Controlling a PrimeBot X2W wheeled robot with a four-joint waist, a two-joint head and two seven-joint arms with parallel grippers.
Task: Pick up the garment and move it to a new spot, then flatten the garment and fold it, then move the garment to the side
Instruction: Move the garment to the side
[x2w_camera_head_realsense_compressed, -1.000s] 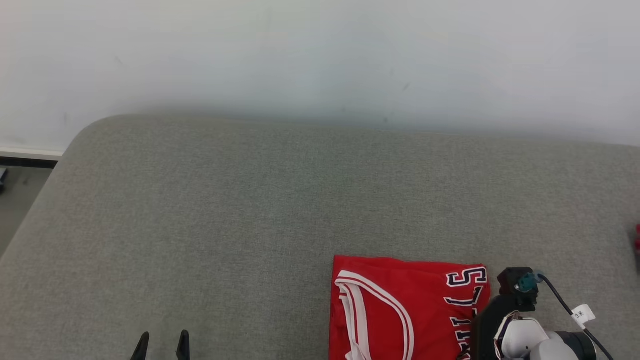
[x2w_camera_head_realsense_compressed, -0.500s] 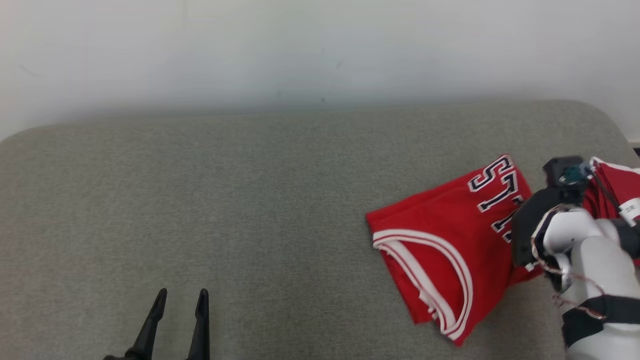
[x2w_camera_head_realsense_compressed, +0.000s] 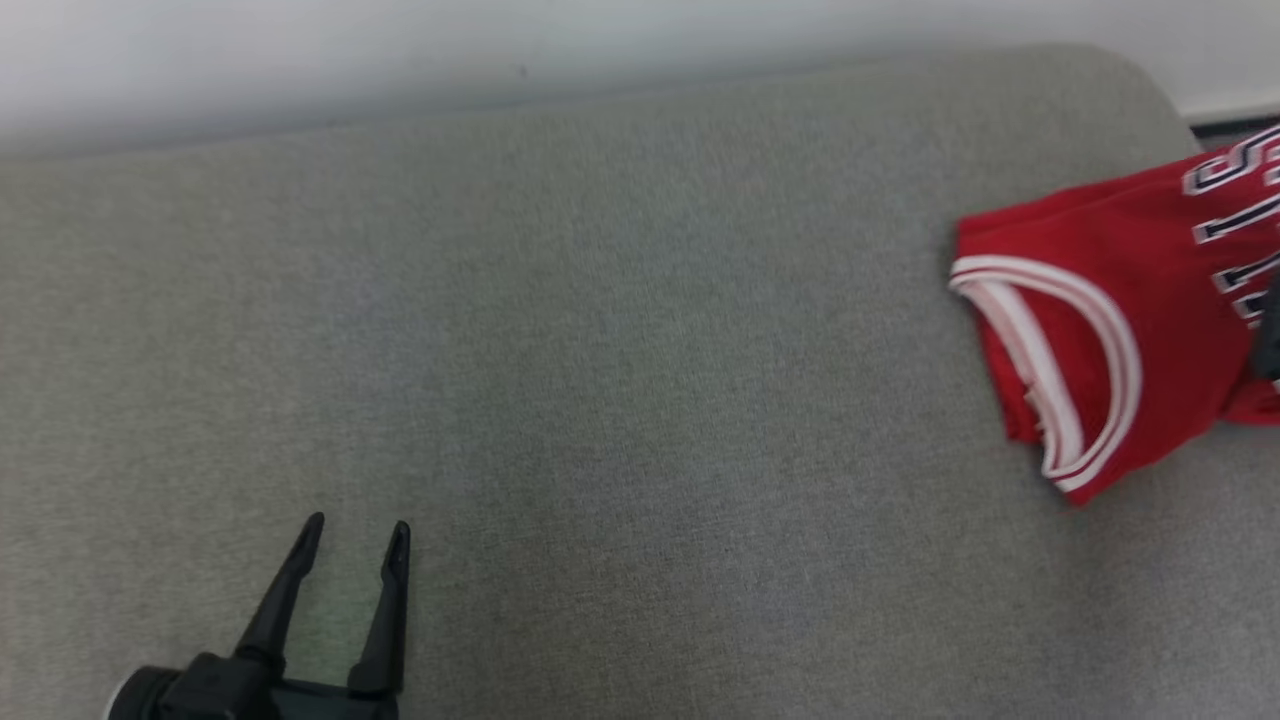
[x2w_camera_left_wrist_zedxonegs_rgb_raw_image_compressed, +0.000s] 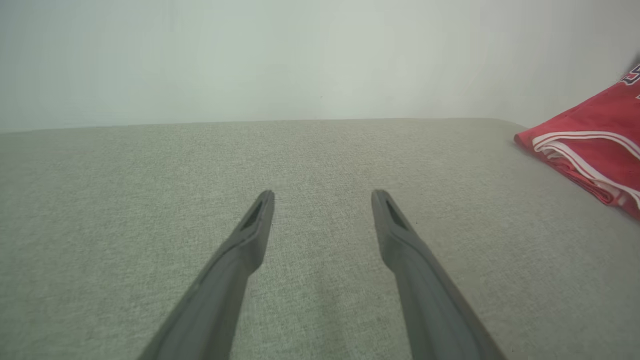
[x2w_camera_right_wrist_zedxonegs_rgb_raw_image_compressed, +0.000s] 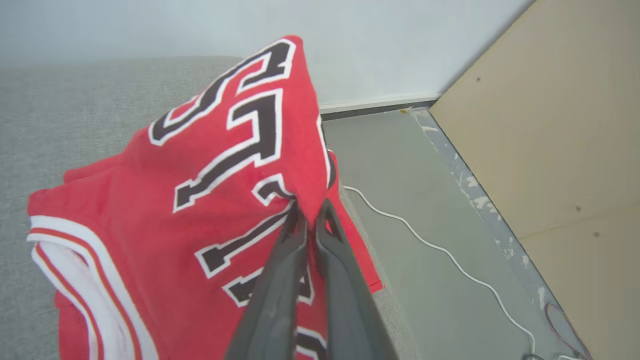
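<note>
While the right gripper (x2w_camera_right_wrist_zedxonegs_rgb_raw_image_compressed: 311, 214) pinches the garment (x2w_camera_right_wrist_zedxonegs_rgb_raw_image_compressed: 150, 210) near a white floor cable (x2w_camera_right_wrist_zedxonegs_rgb_raw_image_compressed: 450, 254), the left gripper (x2w_camera_left_wrist_zedxonegs_rgb_raw_image_compressed: 322, 196) hangs spread.

Grey fabric surface (x2w_camera_head_realsense_compressed: 600, 400), white wall (x2w_camera_left_wrist_zedxonegs_rgb_raw_image_compressed: 250, 60)

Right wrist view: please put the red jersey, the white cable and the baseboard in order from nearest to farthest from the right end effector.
1. Red jersey: pinched in the shut right end effector, touching it.
2. White cable: on the floor, to the right.
3. Baseboard: at the foot of the far wall, beyond both.
</note>
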